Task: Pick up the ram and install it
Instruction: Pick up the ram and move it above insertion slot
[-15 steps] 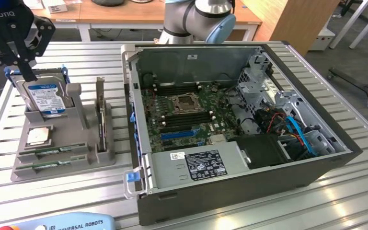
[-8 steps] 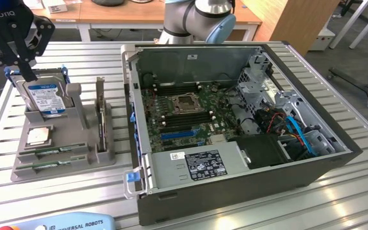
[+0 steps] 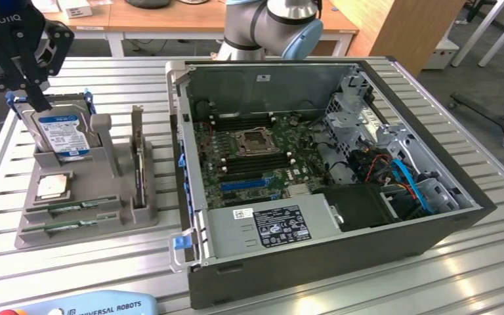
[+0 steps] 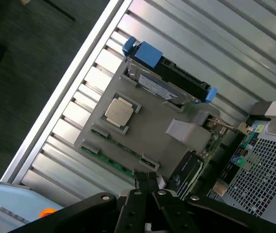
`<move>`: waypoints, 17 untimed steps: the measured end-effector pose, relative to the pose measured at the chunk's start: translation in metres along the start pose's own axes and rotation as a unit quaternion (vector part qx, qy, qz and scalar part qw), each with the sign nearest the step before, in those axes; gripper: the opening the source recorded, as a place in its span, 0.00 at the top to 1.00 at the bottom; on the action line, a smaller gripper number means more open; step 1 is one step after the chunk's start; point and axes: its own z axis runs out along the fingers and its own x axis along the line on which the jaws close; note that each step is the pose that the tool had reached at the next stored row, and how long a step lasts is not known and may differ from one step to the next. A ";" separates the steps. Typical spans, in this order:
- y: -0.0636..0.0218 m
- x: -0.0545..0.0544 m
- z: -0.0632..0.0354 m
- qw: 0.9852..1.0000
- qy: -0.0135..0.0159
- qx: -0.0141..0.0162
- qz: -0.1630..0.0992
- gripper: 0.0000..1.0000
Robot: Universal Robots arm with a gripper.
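Two ram sticks (image 3: pixel 70 209) lie in slots along the front edge of a grey parts holder (image 3: pixel 116 197) at the exterior view's left. The wrist view shows one ram stick (image 4: pixel 110 161) as a thin green strip on the holder's edge. My gripper (image 3: pixel 35 98) hangs shut high above the holder's front part, roughly over the ram. Seen from the wrist, the shut gripper (image 4: pixel 147 180) has nothing between its fingertips. The open computer case (image 3: pixel 322 262) shows its motherboard (image 3: pixel 261 151) with dark memory slots beside the CPU socket.
A silver hard drive with a blue label (image 3: pixel 60 134) stands upright in the holder, with a CPU (image 3: pixel 52 186) in front of it and a dark expansion card (image 3: pixel 136 157) on edge beside it. A teach pendant (image 3: pixel 86 307) lies at the slatted table's front edge.
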 end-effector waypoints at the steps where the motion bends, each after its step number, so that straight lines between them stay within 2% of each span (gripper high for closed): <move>1: 0.0000 0.000 0.0000 1.000 0.000 0.000 -0.005 0.90; 9: -0.0001 0.000 0.0000 0.999 0.002 0.001 -0.051 0.90; 17: 0.0000 0.000 0.0001 0.995 0.005 0.003 -0.096 0.90</move>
